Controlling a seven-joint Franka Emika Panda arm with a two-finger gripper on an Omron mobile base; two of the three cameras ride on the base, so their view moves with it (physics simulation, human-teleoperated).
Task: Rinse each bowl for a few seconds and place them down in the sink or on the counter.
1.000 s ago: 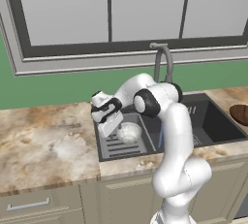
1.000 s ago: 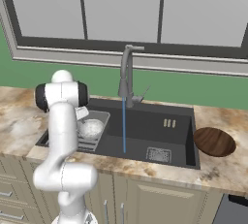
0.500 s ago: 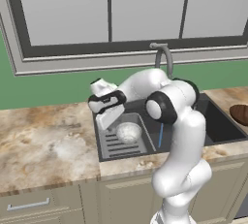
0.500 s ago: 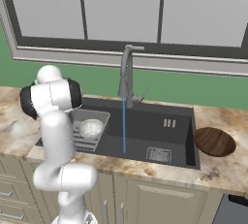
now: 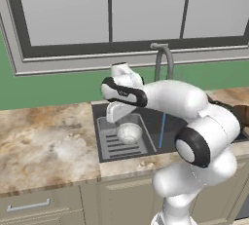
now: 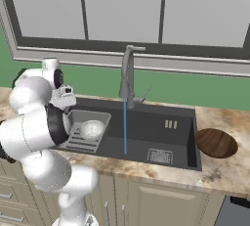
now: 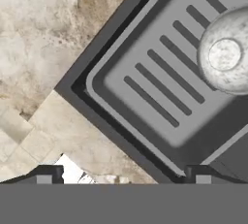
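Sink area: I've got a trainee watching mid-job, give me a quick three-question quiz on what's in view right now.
1. True or false: the grey bowl lies in the slotted tray.
2. Where is the brown bowl? A) under the faucet B) on the counter right of the sink C) in the pincer
3. Fill in: water runs from the ___ into the sink.

Key: 1 true; 2 B; 3 faucet. The pincer is open, holding nothing.

Large window with dark grey frame point(image 5: 109, 48) and pale blank panes spans the back wall, light grey sill below it. Green painted wall point(image 6: 195, 90) runs under the sill. Tan cabinet fronts point(image 5: 53, 202) below, a drawer with a silver bar handle point(image 5: 28, 205) at left. Thin blue stream of water point(image 6: 125, 124) falls straight down.
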